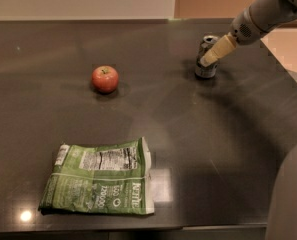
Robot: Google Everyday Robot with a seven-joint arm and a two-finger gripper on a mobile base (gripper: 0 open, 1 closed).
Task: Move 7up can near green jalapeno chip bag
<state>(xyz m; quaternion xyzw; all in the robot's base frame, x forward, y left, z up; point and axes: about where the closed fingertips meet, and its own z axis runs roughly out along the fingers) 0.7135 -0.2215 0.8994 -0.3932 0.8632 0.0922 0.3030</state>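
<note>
7up can (206, 71) stands upright on the dark countertop (198, 134), toward the far right of it, and the gripper (208, 59) is right at it. The gripper's pale cream tip slants down across the can's upper front and touches it, or very nearly. Whether the gripper is clamped on the can or only resting against it, I cannot tell, since the far side of the can is hidden. From there the grey arm (268, 14) runs up and off to the right, out of the top corner of the camera view.

Out from the can, a red apple (105, 79) sits to its left, well apart and about as far back on the counter. The green jalapeno chip bag (98, 179) lies flat, label side up, further left and much nearer the front edge. It is farther from the can than the apple is.

By my reckoning the step in hand is the grasp. The can has not begun its trip, so the task is at an early stage. The next move calls for a firm hold around the can's body. After that it needs a small lift and a diagonal carry forward and left from where the can stands. The carry should pass in front of the apple, not over it. The can should be set down upright just beside the bag's right edge, not on the crinkled foil, where it could tip.
</note>
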